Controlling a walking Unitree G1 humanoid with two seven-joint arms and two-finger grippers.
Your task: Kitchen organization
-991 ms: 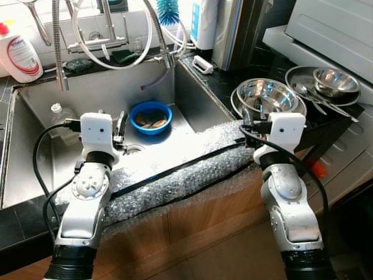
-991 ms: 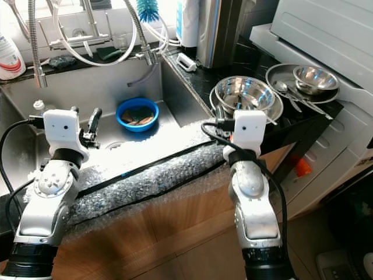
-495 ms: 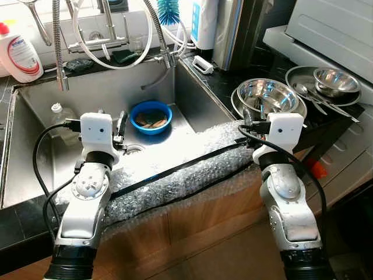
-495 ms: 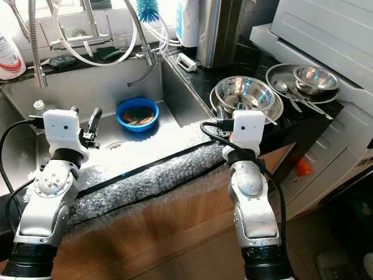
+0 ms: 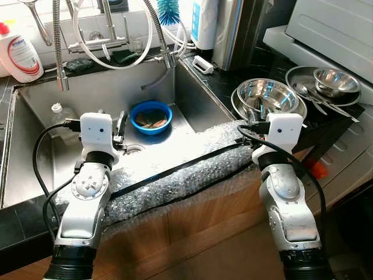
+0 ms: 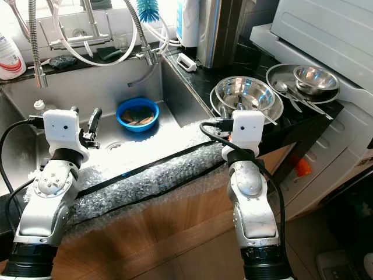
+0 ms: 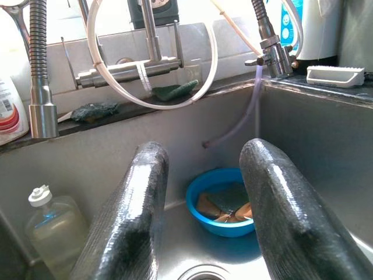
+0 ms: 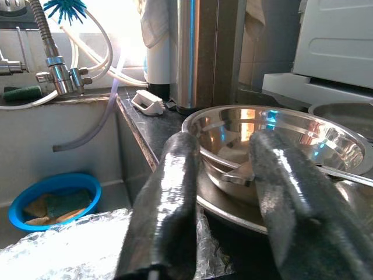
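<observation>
Scene essentially unchanged: left gripper point(image 7: 198, 216) hung parted over the blue bowl point(image 5: 150, 116); right gripper point(image 8: 233, 204), parted, stayed by the steel bowl point(image 5: 267, 97).

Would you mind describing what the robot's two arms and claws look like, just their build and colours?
Both arms are silver metal with rounded joint housings and black cuffs near the bottom. Each wrist carries a white boxy module with a black cable looping out of it. The left claw and right claw each have two long, thick black fingers with a finely textured, slightly glossy surface.
</observation>
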